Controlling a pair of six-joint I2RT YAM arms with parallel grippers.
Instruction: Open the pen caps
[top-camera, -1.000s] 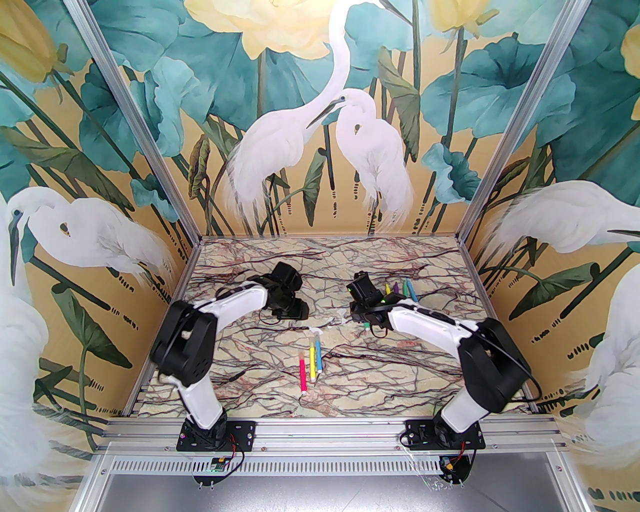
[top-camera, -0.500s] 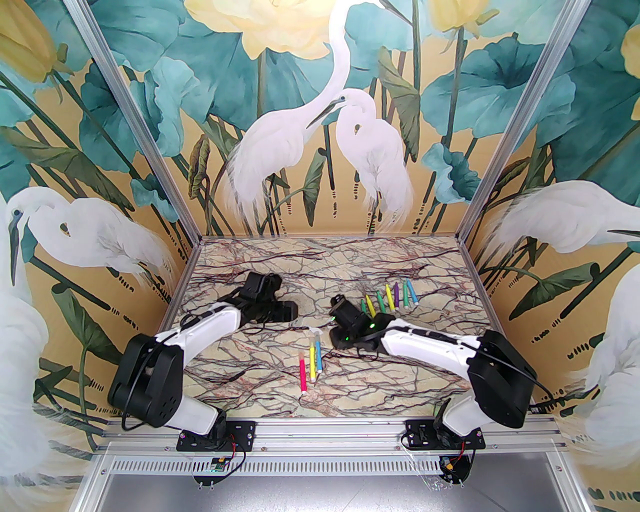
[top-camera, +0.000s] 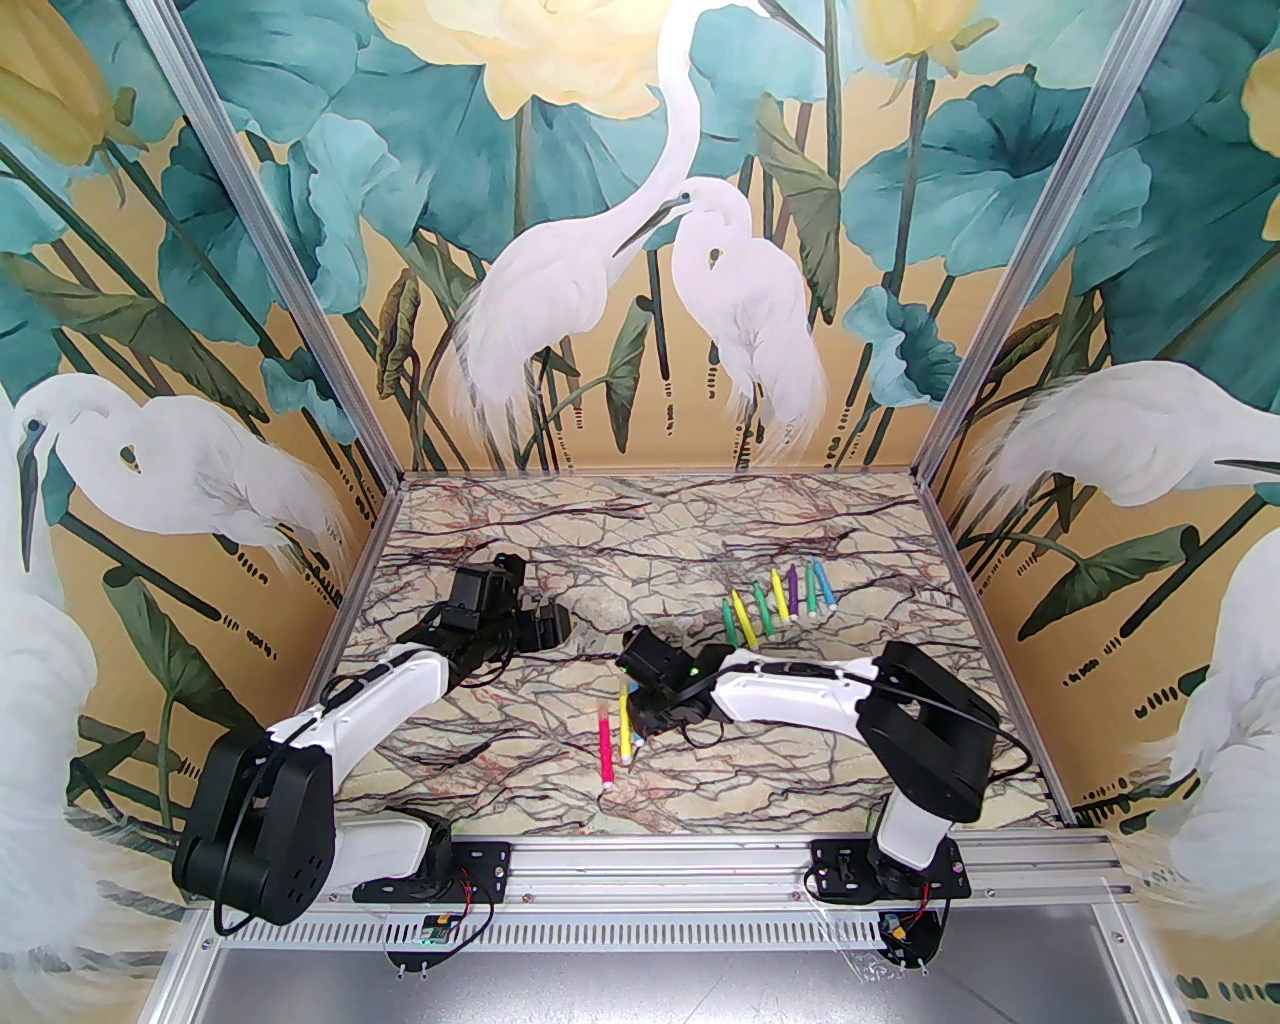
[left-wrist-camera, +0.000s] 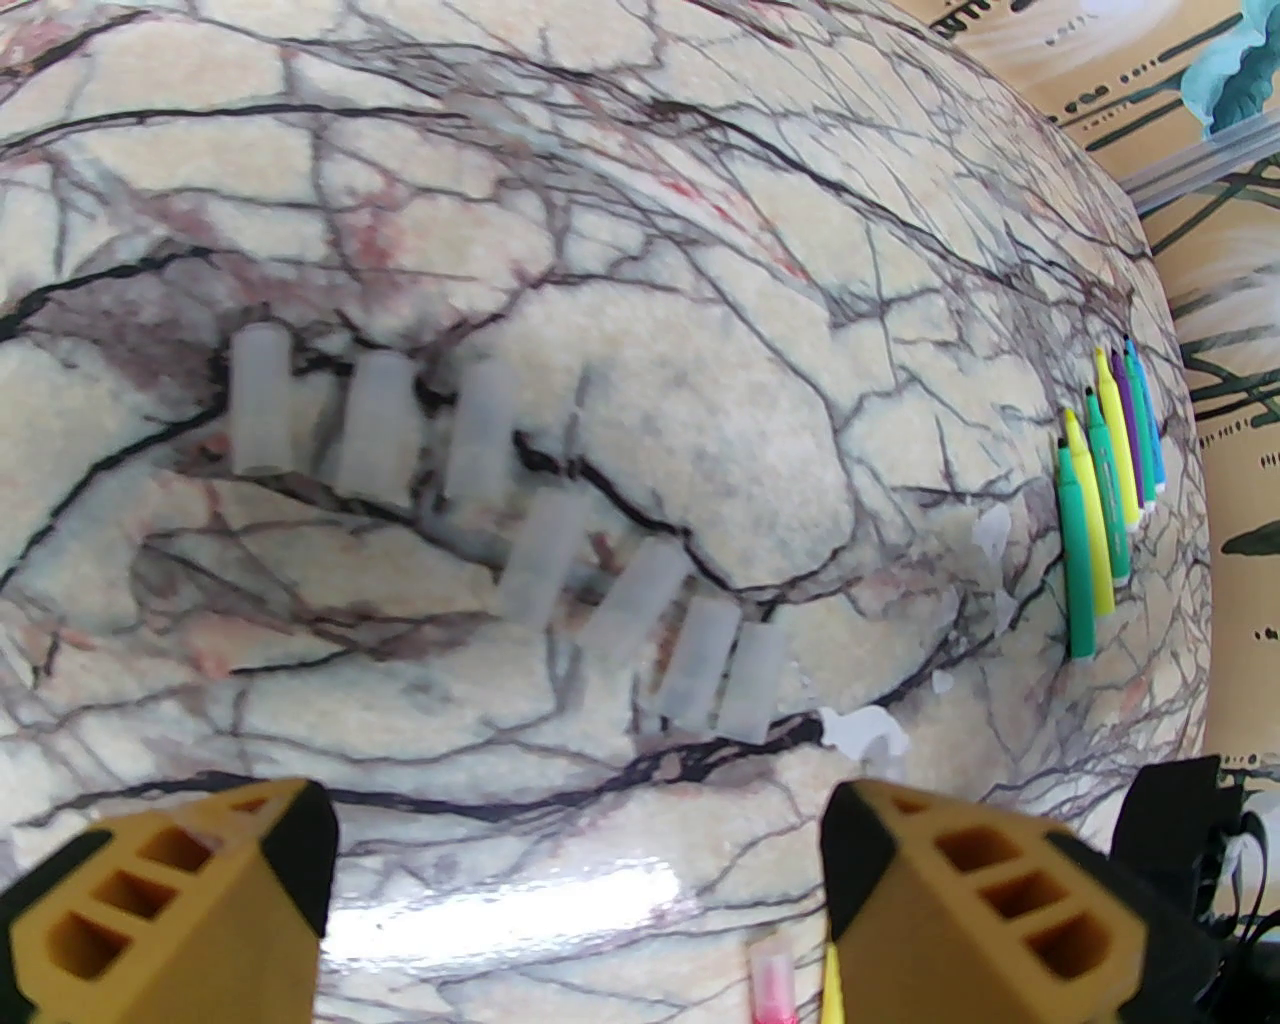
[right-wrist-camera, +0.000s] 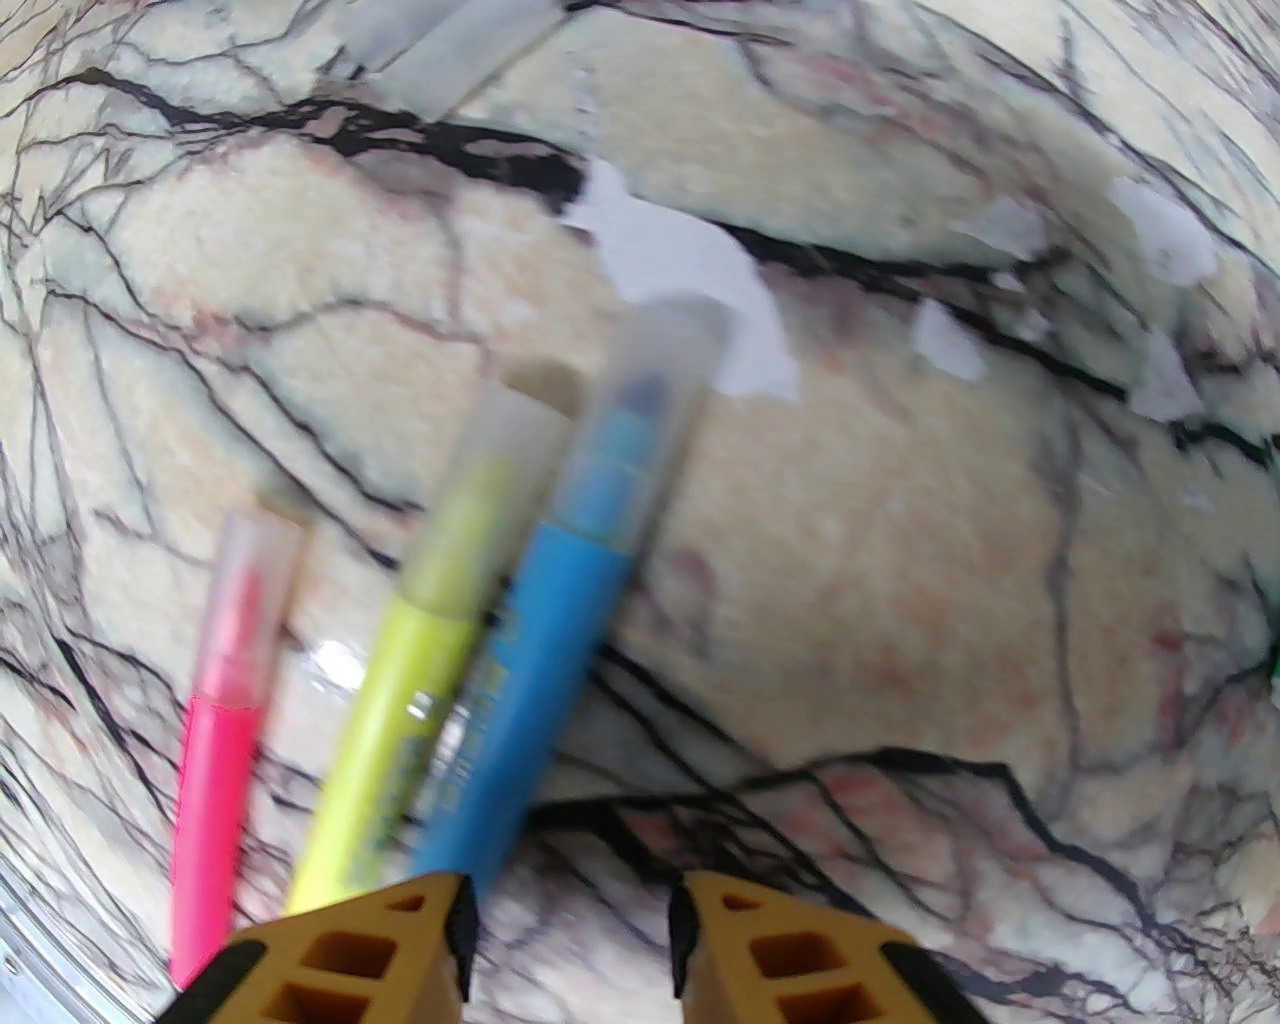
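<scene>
Three capped pens lie side by side at the table's near centre: pink (right-wrist-camera: 215, 760), yellow (right-wrist-camera: 400, 690) and blue (right-wrist-camera: 540, 680). Each wears a clear pen cap, for instance the blue pen's cap (right-wrist-camera: 660, 390). My right gripper (right-wrist-camera: 570, 930) hovers over their lower ends, open and empty, its left finger beside the blue barrel. In the top view the right gripper (top-camera: 645, 718) covers the blue pen beside the yellow pen (top-camera: 625, 725). Several loose pen caps (left-wrist-camera: 540, 555) lie in a row ahead of my left gripper (left-wrist-camera: 575, 850), which is open and empty.
A row of several uncapped pens (top-camera: 775, 600) lies at the back right, seen also as uncapped pens (left-wrist-camera: 1100, 500) in the left wrist view. Whitish patches (right-wrist-camera: 680, 260) mark the marble tabletop. The left gripper (top-camera: 548, 625) sits left of centre.
The right arm swung from the uncapped row toward me, onto the three capped pens. The left arm drew back to the left and its jaws widened.
</scene>
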